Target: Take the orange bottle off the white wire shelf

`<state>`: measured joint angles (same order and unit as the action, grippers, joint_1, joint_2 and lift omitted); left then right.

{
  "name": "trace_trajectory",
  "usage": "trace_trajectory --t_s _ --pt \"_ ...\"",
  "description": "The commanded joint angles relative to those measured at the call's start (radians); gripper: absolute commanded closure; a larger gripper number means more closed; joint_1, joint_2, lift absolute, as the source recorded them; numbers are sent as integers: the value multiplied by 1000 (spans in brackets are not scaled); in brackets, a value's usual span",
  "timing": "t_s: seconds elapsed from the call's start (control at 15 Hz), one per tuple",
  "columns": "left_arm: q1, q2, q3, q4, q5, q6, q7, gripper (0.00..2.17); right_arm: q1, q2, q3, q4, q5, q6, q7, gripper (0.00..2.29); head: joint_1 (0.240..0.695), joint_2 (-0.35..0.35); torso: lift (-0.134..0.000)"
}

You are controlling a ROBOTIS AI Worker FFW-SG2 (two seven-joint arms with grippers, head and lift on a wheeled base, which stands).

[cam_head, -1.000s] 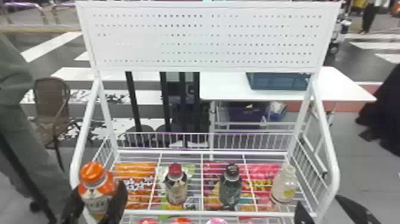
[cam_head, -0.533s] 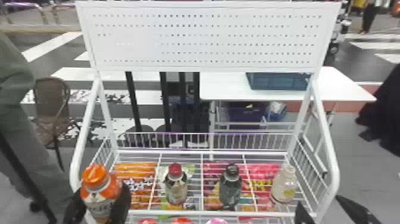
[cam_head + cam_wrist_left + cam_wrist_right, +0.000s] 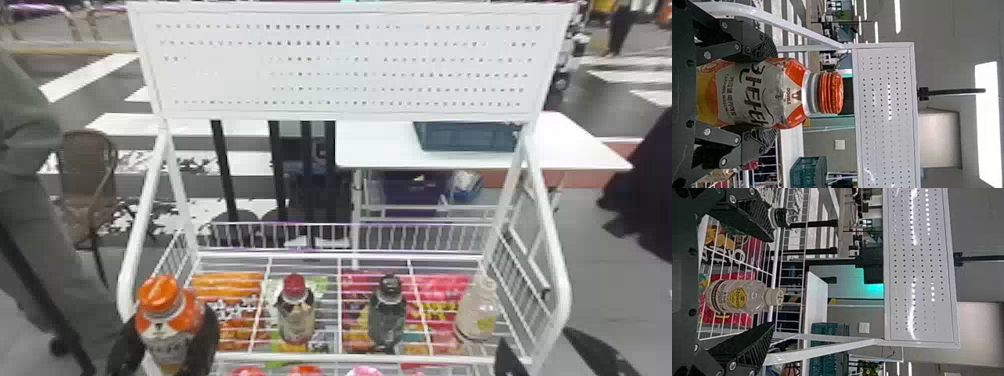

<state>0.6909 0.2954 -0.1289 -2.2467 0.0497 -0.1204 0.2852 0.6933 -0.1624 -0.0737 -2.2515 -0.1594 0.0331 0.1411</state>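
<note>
Orange bottle (image 3: 170,327) nearer, orange-capped, pale-labelled.

Head view downward; 2 closer wrist views share panel (image 3: 885,117)

Dark lettering (image 3: 755,94) on orange bottle (image 3: 794,72); printed yellow label (image 3: 737,299) on clear bottle (image 3: 756,293).

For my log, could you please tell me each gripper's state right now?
Left gripper: closed on the orange bottle.
Right gripper: open, holding nothing.
</note>
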Motion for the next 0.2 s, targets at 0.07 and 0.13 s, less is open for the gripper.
trace_trajectory --t_s 0.07,0.13 --pt "-4 -1 0 4 -4 3 -1 643 0 1 -1 0 -2 0 0 144 499 0 0" --pt "-7 -1 0 6 -5 3 -1 643 0 1 -1 0 -2 0 0 144 499 0 0"
